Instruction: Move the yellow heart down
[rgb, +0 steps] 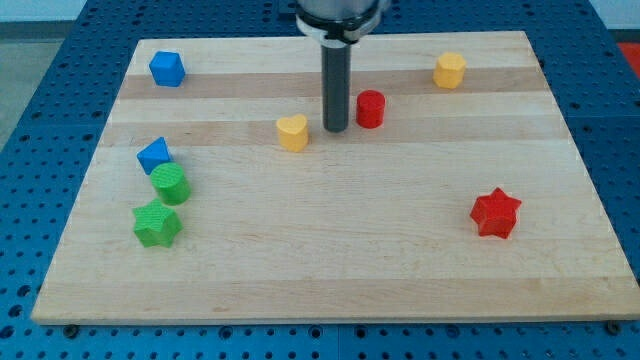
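The yellow heart lies on the wooden board, a little left of the view's centre in the upper half. My tip rests on the board just to the heart's right, a small gap apart, at about the same height in the view. A red cylinder stands just right of the rod, slightly higher in the view.
A blue block sits at the top left and a yellow hexagonal block at the top right. A blue block, a green cylinder and a green star cluster at the left. A red star lies at the right.
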